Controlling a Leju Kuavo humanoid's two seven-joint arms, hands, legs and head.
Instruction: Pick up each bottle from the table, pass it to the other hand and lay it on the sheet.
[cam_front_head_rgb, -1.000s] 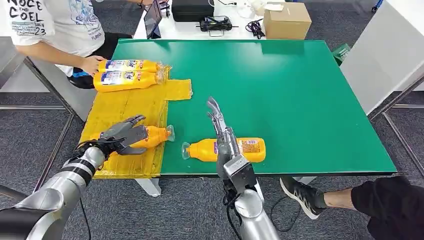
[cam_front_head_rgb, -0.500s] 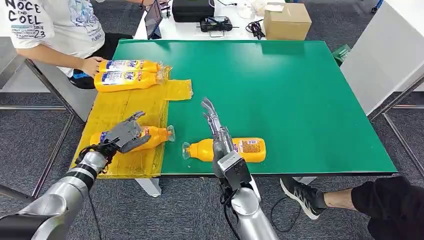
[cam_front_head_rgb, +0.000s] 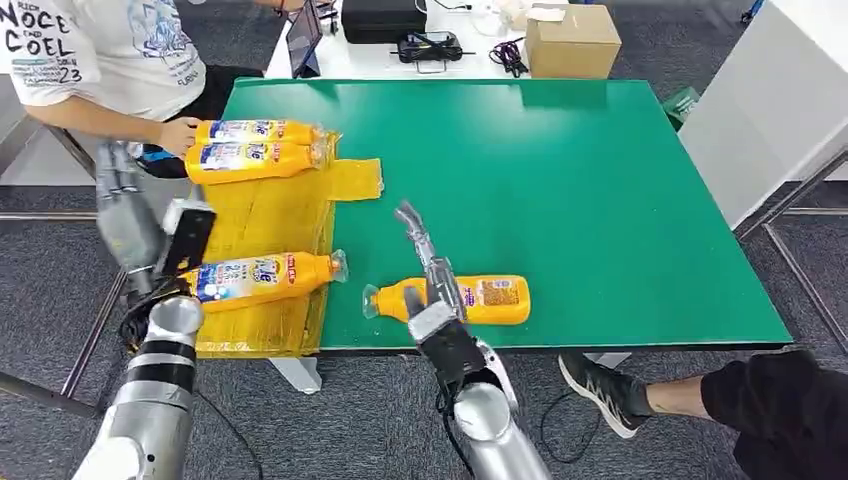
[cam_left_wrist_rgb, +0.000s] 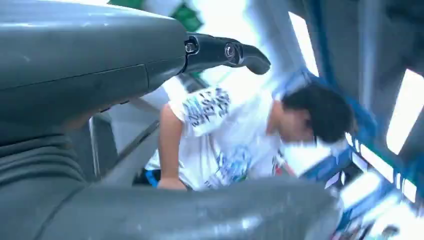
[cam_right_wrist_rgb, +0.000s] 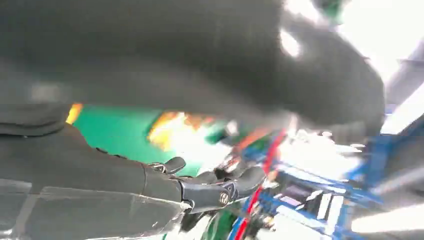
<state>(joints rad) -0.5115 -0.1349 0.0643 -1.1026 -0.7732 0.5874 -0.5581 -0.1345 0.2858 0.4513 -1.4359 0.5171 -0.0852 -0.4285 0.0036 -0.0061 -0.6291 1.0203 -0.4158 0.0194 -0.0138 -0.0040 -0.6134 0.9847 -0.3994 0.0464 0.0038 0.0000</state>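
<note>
Three bottles (cam_front_head_rgb: 262, 278) lie on the yellow sheet (cam_front_head_rgb: 262, 215) at nine o'clock; one bottle (cam_front_head_rgb: 462, 299) waits at six. Left hand (cam_front_head_rgb: 135, 225) and right hand (cam_front_head_rgb: 425, 262) hold nothing, fingers spread.

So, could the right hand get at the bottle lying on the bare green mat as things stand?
Probably yes. The right hand hovers open right over that bottle, and nothing lies between them; the other bottles are away on the yellow sheet.

Head view looks down; wrist views sit close behind each hand.
</note>
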